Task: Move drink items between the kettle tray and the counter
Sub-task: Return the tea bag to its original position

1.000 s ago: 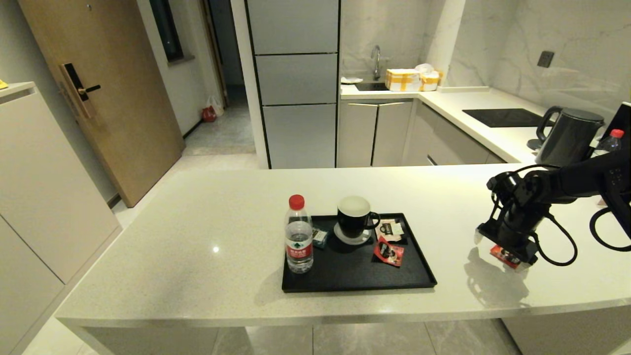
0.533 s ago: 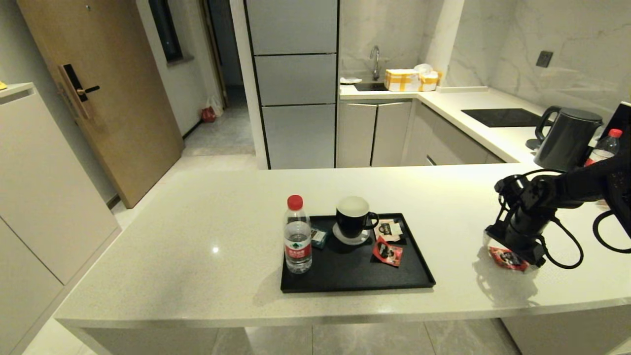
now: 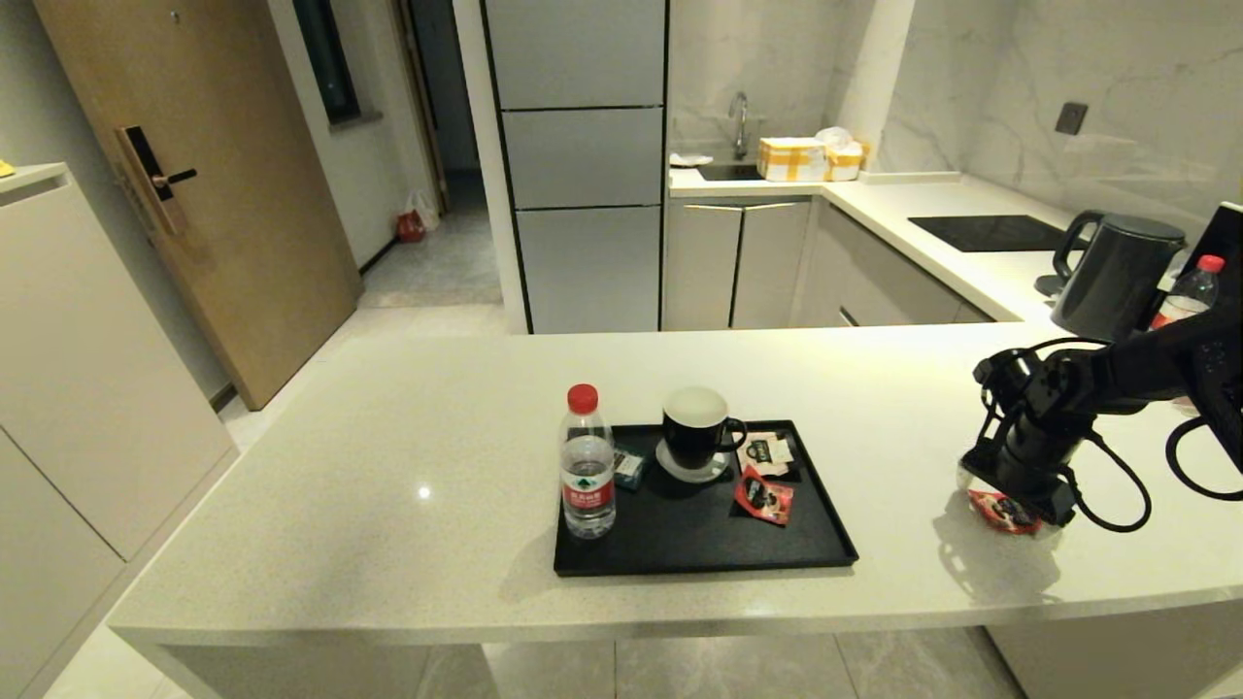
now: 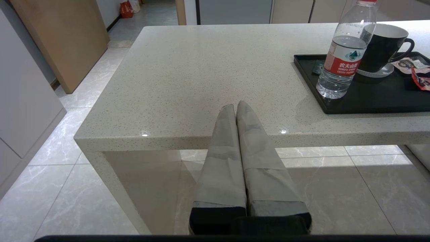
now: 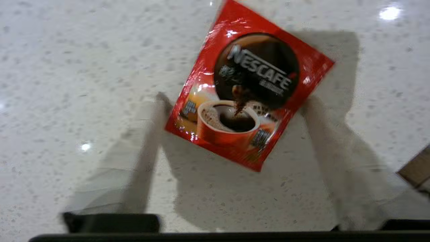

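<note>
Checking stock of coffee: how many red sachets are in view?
2. One red sachet lies on the black tray; the other red sachet lies on the counter under the right gripper.

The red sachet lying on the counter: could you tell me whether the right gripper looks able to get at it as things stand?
Probably yes. The right gripper hangs directly above the red sachet, its fingers spread to either side, and the counter around it is bare.

Water bottle (image 3: 587, 464), black mug (image 3: 697, 427) — kettle (image 3: 1117, 275) far right.
</note>
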Robot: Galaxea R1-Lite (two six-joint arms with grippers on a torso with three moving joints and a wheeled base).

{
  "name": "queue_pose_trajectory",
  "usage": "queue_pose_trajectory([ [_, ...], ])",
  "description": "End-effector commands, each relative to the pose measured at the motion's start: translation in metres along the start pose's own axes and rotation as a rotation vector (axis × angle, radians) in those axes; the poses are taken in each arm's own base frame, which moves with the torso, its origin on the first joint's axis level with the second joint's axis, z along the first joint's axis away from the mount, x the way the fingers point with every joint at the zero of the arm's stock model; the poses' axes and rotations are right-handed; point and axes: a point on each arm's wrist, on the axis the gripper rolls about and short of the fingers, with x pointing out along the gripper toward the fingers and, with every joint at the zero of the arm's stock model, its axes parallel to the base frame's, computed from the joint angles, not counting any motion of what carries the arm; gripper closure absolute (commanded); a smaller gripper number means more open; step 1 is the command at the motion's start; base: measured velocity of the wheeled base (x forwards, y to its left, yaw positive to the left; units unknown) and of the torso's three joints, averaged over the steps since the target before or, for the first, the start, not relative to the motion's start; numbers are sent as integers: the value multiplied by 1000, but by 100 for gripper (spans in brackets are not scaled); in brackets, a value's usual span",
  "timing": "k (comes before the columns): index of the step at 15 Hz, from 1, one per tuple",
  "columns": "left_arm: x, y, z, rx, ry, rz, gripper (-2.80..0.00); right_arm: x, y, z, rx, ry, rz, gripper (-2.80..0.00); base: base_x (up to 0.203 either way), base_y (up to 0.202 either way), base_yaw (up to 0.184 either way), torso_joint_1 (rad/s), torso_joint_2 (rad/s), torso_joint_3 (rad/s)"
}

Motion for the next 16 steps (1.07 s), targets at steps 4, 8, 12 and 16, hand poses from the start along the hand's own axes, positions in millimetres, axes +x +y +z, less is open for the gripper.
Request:
queue_pose_trajectory([
  [4, 0, 0, 0, 0, -1, 0, 0, 8, 0, -2, -1, 14, -13, 0, 0, 0, 0, 0, 0, 0],
  [8, 0, 0, 0, 0, 1, 0, 0, 7, 2, -4, -7, 13, -9, 0, 0, 0, 0, 0, 0, 0],
  [12, 0, 0, 0, 0, -1, 0, 0, -25, 23, -24, -75, -4, 51, 0, 0, 0, 0, 0, 0, 0],
  [16, 0, 0, 0, 0, -1, 0, 0, -66, 43, -50, -166, -22, 127, 0, 0, 0, 0, 0, 0, 0],
])
